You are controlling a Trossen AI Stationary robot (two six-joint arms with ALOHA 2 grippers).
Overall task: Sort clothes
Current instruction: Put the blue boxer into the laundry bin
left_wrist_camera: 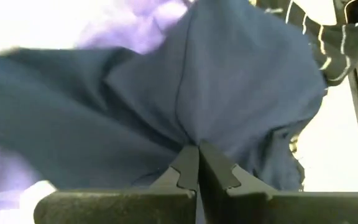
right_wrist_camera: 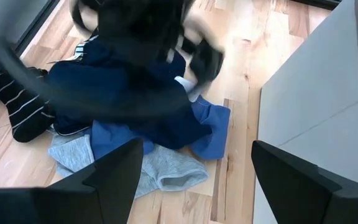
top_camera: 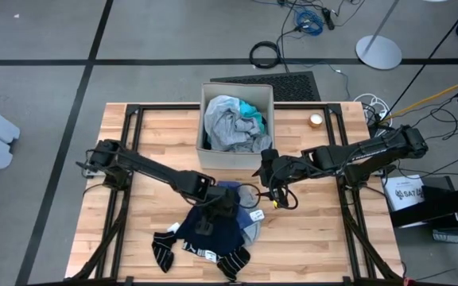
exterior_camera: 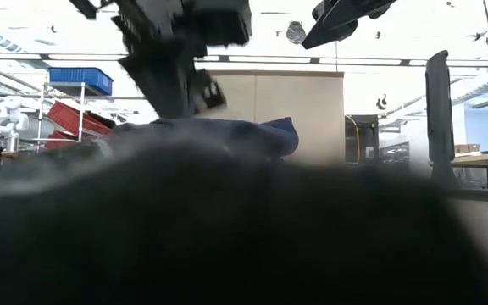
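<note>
Several garments are lying heaped on the table in front of the beige fabric box, which is already holding a grey top and a turquoise shirt. Pinching a fold of the navy piece, the left gripper is closing its fingers tight on the cloth; being soft and light, it will probably drape and sag, so a bunched ridge is serving best. Striped socks are lying beside the pile. Hovering nearby, the right gripper is standing spread and empty. No label is reading clearly.
</note>
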